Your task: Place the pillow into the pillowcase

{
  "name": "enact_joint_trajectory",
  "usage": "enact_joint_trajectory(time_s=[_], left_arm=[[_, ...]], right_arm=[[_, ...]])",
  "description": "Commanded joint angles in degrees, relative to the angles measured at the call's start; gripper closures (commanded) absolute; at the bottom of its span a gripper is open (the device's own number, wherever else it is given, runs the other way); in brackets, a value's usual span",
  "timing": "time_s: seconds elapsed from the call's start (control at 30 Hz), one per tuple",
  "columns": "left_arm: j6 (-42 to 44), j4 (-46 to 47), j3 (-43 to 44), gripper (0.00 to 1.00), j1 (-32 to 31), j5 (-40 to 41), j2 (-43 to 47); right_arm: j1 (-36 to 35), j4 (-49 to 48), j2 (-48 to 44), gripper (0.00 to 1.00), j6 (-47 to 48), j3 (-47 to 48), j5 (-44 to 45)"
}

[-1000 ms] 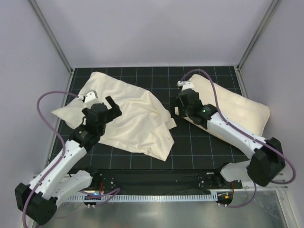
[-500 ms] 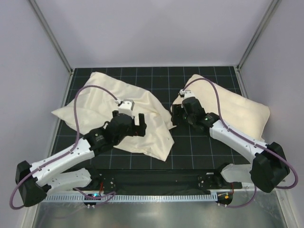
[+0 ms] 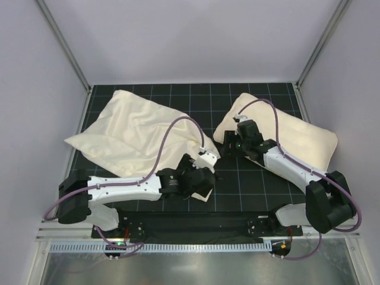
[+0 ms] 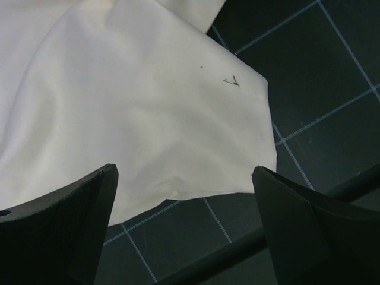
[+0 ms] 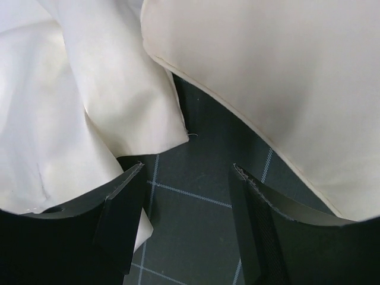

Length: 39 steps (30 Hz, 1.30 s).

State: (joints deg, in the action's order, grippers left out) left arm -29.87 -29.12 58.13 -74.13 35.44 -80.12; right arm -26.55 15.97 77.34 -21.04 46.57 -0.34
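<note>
Two arms work over a black gridded mat (image 3: 249,184) in the top external view: the pillowcase (image 3: 136,133) lies limp and wrinkled toward 10 o'clock, and the pillow (image 3: 297,133) lies puffy toward 2 o'clock, the two well apart except near the mat's middle, where their corners come close. The left gripper (image 3: 209,178) hangs low over the pillowcase's corner at 5 o'clock of that cloth; the right gripper (image 3: 228,142) sits at the pillow's 9 o'clock corner. From the left wrist, the left gripper (image 4: 184,171) stands spread as wide as it goes, its fingers (image 4: 89,214) flanking the pillowcase (image 4: 148,119) corner, which lies flat on the mat (image 4: 320,77) and is not pinched; a small dark mark (image 4: 231,81) shows on the cloth toward 1 o'clock. From the right wrist, the right gripper (image 5: 187,168) stands partly parted with only bare mat (image 5: 202,154) in its gap and nothing held; the pillow (image 5: 267,71), with its stitched edge, fills the view from 12 to 4 o'clock, and a fold of the pillowcase (image 5: 89,89) hangs at 10 o'clock, just beside the left-hand finger; whether they touch cannot be told.
</note>
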Motion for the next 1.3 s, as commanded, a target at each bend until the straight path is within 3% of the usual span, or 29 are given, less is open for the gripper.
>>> enact_joint_trajectory(time_s=[0.0, 0.33, 0.43, 0.63, 0.67, 0.73, 0.97, 1.13, 1.27], left_arm=[[-1.1, -1.7, 3.8, 0.0, -2.6, -0.8, -3.7], [-3.4, -1.5, 8.6, 0.0, -4.4, -8.5, -16.0], [-4.6, -4.5, 10.5, 0.07, -4.4, -7.7, -20.1], [-9.2, -12.0, 14.6, 0.59, -4.2, -3.2, -27.5], [-10.2, -12.9, 14.9, 0.81, -4.2, -2.1, -28.1], [-12.8, -14.8, 14.1, 0.99, -4.2, 0.2, -27.0], [-14.1, -15.3, 8.3, 1.0, -3.7, -1.0, -15.1], [-14.3, -13.7, 3.2, 1.0, -2.2, -4.4, -5.8], [-14.4, -13.5, 1.4, 1.0, -1.0, -5.8, -4.1]], right_arm=[[3.2, -3.8, -3.8, 0.36, -0.8, -2.4, -6.0], [5.9, -4.1, -9.0, 0.36, -0.8, -5.7, -8.4], [6.1, -4.2, -9.1, 0.36, -0.8, -6.0, -8.5], [6.2, -5.3, -8.3, 0.36, -1.3, -6.8, -9.6], [6.2, -5.5, -8.2, 0.36, -1.4, -6.8, -9.9], [6.2, -6.1, -7.6, 0.36, -0.3, -6.8, -12.0], [6.2, -9.5, -0.9, 0.28, 1.2, -5.3, -22.7], [6.1, -13.8, 4.4, 0.28, 0.4, -4.5, -27.2], [6.0, -15.1, 8.6, 0.3, -0.3, -1.8, -27.8]])
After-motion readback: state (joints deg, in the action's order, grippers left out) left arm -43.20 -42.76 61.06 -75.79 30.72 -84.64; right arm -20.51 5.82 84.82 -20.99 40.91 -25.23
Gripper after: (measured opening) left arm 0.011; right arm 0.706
